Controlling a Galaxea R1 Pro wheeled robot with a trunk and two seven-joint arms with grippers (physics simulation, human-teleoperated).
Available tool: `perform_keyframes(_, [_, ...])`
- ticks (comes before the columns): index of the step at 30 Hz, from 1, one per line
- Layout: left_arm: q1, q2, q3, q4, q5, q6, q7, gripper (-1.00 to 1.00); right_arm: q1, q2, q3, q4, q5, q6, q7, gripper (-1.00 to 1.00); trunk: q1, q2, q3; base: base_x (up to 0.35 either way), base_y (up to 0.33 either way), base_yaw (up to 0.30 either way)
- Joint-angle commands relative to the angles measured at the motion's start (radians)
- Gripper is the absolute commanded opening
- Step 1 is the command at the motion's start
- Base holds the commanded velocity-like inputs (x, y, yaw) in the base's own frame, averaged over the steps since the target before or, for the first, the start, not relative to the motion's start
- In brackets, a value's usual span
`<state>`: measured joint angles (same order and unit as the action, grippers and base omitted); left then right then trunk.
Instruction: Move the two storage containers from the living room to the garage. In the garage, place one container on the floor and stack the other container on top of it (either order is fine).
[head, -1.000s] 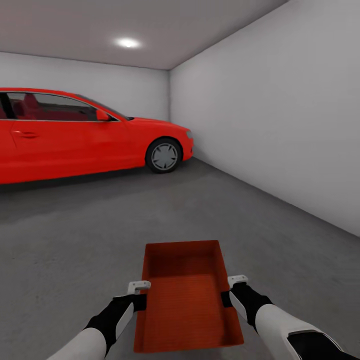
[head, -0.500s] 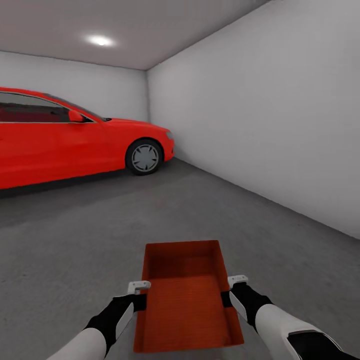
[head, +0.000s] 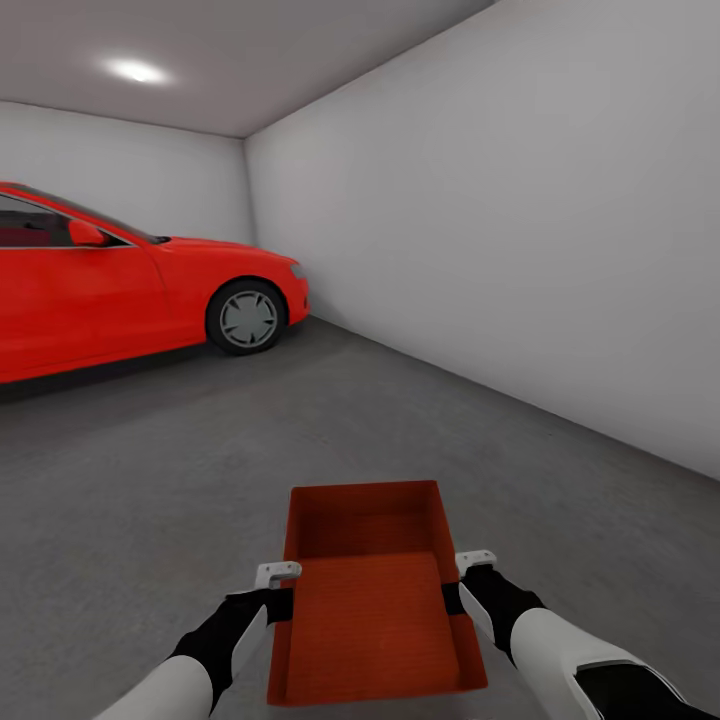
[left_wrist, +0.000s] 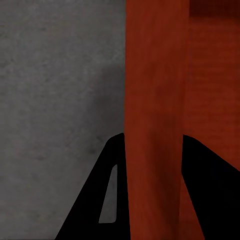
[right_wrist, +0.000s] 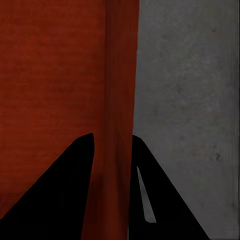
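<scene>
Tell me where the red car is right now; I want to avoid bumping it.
In the head view the red car is parked at the far left of the garage, well beyond the orange bin, its nose towards the back corner.

The dark grey concrete floor (head: 420, 430) carries a red car (head: 130, 290) at the far-left wall.

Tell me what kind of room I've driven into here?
Most likely a garage: a red car is parked on a dark grey concrete floor, with plain white walls around. The storage container is held between the left gripper and right gripper.
</scene>
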<state>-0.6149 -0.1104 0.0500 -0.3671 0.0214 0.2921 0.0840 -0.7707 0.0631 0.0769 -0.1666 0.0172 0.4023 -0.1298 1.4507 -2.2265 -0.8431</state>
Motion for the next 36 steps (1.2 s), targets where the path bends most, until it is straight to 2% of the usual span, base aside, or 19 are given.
perform_keyframes(1, [0.0, 0.0, 0.007, -0.003, -0.011, 0.007, 0.005, -1.0, -0.001, 0.0, 0.001, -0.002, 0.004, 0.007, -0.002, -1.0, 0.0, 0.0, -0.001, 0.0, 0.0, -0.269])
perform_keyframes(36, [0.0, 0.0, 0.007, -0.003, -0.011, 0.007, 0.005, -1.0, -0.001, 0.0, 0.001, -0.002, 0.004, 0.007, -0.002, -1.0, 0.0, 0.0, -0.001, 0.0, 0.0, -0.269])
